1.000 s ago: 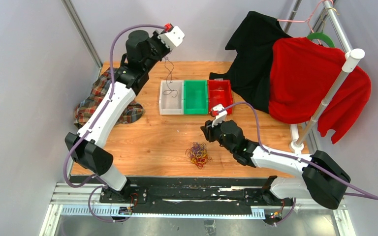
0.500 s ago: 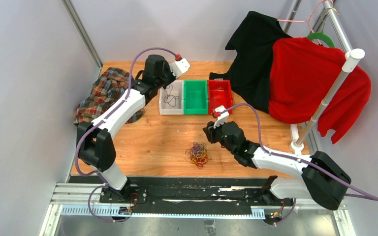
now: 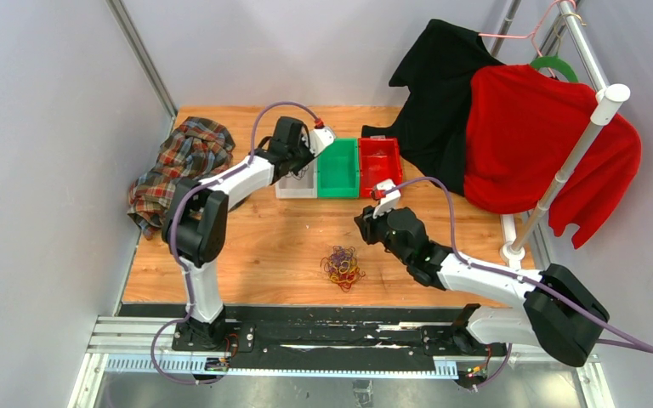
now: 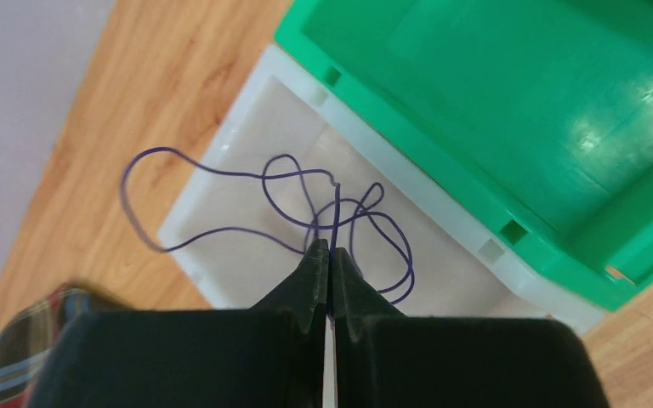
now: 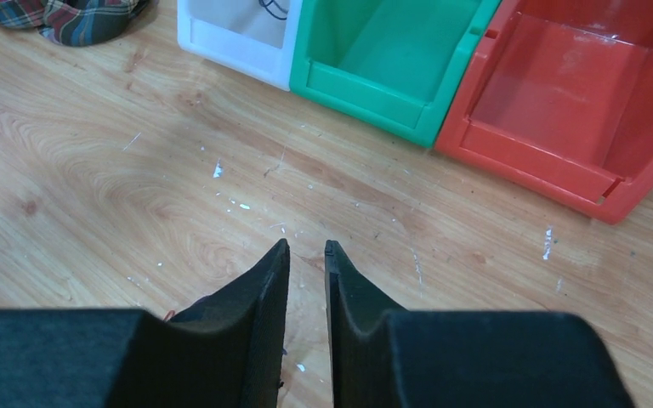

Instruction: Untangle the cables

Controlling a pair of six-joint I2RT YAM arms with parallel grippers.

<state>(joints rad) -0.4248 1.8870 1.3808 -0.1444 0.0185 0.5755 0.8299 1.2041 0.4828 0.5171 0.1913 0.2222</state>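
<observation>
The cables show as a fist-sized tangle (image 3: 341,266) of yellow-orange, dark red and purple wires on the wooden table, toward its front. One purple cable (image 4: 337,204) is apart from it. It lies in loose loops in the white bin (image 4: 459,272), and one loop hangs over the bin's rim above the table. My left gripper (image 4: 330,248) is shut on this cable just above the bin (image 3: 296,178). My right gripper (image 5: 306,246) hovers low over bare wood to the upper right of the tangle, its jaws narrowly open with nothing between them.
A green bin (image 3: 338,167) and a red bin (image 3: 379,161) stand in a row right of the white one. A plaid cloth (image 3: 183,157) lies at the back left. Black and red garments (image 3: 519,127) hang from a rack (image 3: 561,170) at the right.
My left arm came down from high above the table and lowered the purple cable into the white bin. My right gripper's jaws narrowed a little, and that arm barely shifted.
</observation>
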